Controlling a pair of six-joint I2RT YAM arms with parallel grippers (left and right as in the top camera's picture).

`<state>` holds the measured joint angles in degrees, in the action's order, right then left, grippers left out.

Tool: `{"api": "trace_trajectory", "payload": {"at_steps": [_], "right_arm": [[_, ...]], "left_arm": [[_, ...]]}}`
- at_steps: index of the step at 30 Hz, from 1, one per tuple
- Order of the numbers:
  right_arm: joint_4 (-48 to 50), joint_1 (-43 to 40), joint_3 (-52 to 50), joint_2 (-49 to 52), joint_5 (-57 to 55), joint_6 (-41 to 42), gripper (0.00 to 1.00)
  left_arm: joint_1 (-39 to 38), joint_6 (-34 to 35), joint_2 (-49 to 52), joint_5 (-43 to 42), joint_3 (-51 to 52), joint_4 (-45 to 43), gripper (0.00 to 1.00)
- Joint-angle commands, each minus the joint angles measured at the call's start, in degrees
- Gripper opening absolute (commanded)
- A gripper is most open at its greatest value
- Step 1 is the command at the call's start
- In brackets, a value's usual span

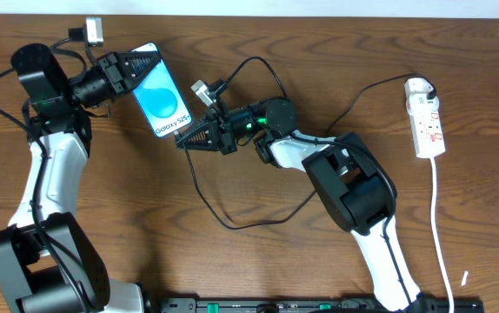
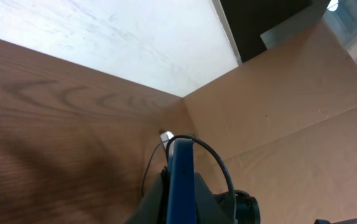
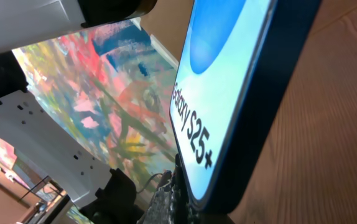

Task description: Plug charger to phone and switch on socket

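Left gripper [image 1: 141,66] pinches the phone [image 1: 163,100] by its top end, holding it tilted, screen up, left of table centre. Right gripper [image 1: 182,141] is closed on the charger [image 1: 223,224] plug end, right at the phone's bottom edge. The cable loops slack across the table. The socket [image 1: 426,117] lies flat at far right, well apart.

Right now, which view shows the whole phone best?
Overhead: the phone is seen whole, screen up, one end in the left gripper. Right wrist shows only its lower screen close up, cropped. Left wrist sees it edge-on.
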<state>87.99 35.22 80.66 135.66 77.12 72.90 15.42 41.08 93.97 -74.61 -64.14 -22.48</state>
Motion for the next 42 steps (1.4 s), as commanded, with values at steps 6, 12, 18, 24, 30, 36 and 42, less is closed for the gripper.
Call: {"api": "trace_trajectory", "payload": {"at_steps": [6, 12, 18, 24, 30, 36, 42], "right_arm": [[2.29, 0.66, 1.16, 0.02, -1.99, 0.33, 0.01], [2.27, 0.66, 1.16, 0.02, -2.43, 0.33, 0.01], [2.27, 0.63, 1.16, 0.02, -2.38, 0.33, 0.01], [2.27, 0.48, 1.16, 0.02, -2.34, 0.33, 0.01], [2.27, 0.28, 1.16, 0.02, -2.1, 0.33, 0.01], [2.27, 0.0, 1.16, 0.02, -2.16, 0.35, 0.01], [2.27, -0.15, 1.14, 0.02, -2.67, 0.37, 0.01]], "left_arm": [[-0.02, -1.42, -1.07, -0.81, 0.13, -0.11, 0.07], [-0.02, -0.52, -1.07, -0.79, 0.11, -0.13, 0.07], [-0.02, 1.38, -1.07, -0.76, 0.11, -0.15, 0.07], [0.0, 2.73, -1.07, -0.79, 0.11, -0.37, 0.07], [0.0, 2.71, -1.07, -0.79, 0.11, -0.37, 0.08], [0.0, 2.69, -1.07, -0.83, 0.11, -0.37, 0.07], [0.02, 2.45, -1.07, -0.81, 0.11, -0.37, 0.07]]}}
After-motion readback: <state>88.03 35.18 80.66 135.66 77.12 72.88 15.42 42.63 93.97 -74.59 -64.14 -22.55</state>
